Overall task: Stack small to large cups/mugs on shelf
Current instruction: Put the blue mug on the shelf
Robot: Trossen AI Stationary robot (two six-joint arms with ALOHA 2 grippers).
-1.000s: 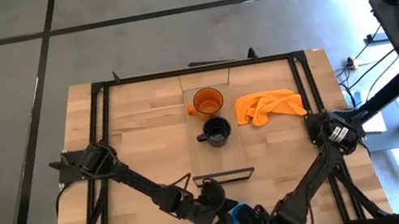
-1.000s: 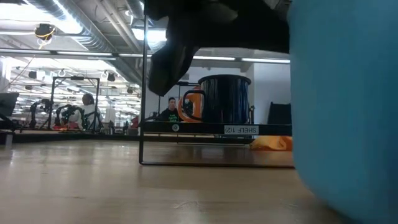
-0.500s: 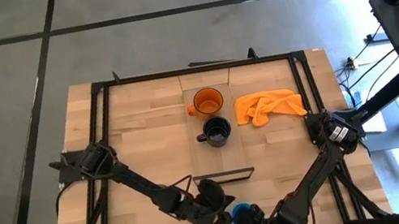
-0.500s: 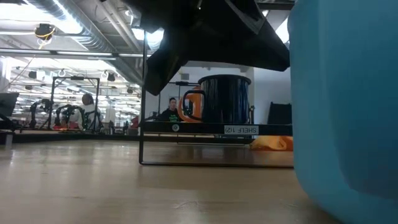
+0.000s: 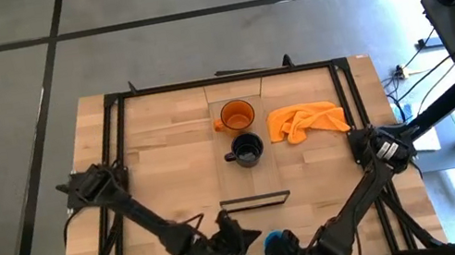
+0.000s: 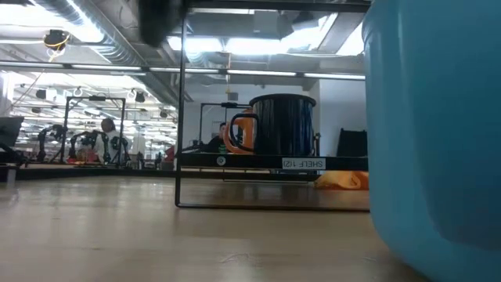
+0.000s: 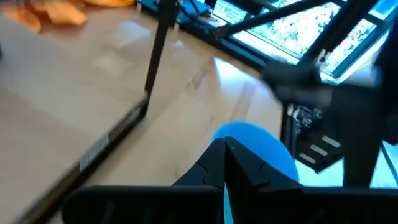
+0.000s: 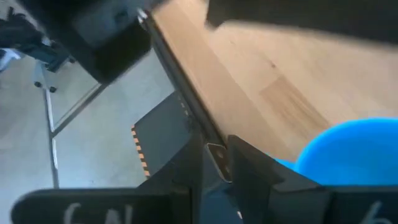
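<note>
Reading "SHELF 12", label (image 6: 303, 163) on shelf (image 6: 270, 162), black mug (image 6: 282, 124) above

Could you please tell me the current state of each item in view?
Orange mug: upright on the shelf.
Black mug: upright on the shelf, beside it.
Blue mug: on the table, off the shelf.
Orange cloth: crumpled on the table.
Left gripper: fingers shut, empty.
Right gripper: by the blue mug.

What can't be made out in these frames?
- Blue mug: high view shows only a sliver among the arms near the bottom edge; low view cuts it off at the right edge.
- Handle of the blue mug: only partly visible, in the right wrist view.
- Left gripper: wrist view is motion-blurred.
- Orange mug: mostly behind the black mug in the low view.
</note>
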